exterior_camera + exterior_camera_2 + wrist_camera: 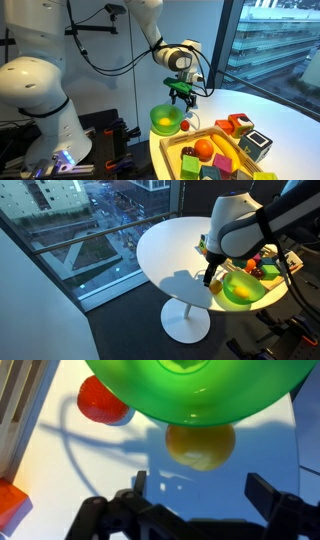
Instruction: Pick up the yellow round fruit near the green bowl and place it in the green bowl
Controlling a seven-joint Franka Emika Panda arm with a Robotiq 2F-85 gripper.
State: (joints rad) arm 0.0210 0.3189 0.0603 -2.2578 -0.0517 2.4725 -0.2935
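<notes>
In the wrist view the gripper (200, 484) hangs over the white table (80, 460), jaws spread wide and empty. Just beyond, the yellow round fruit (200, 445) lies on the table, partly under the rim of the green bowl (190, 390). A strawberry (100, 400) lies beside it. In an exterior view the bowl (166, 120) sits at the table's edge.

Bowl (190, 390): cut by top edge in wrist view; covers upper edge of fruit (200, 448) and part of strawberry (98, 402). Gripper (198, 484): blurred, body cut by bottom edge. Tray (188, 138): cut by bottom edge in an exterior view. Same fruit: plain to see in an exterior view.
</notes>
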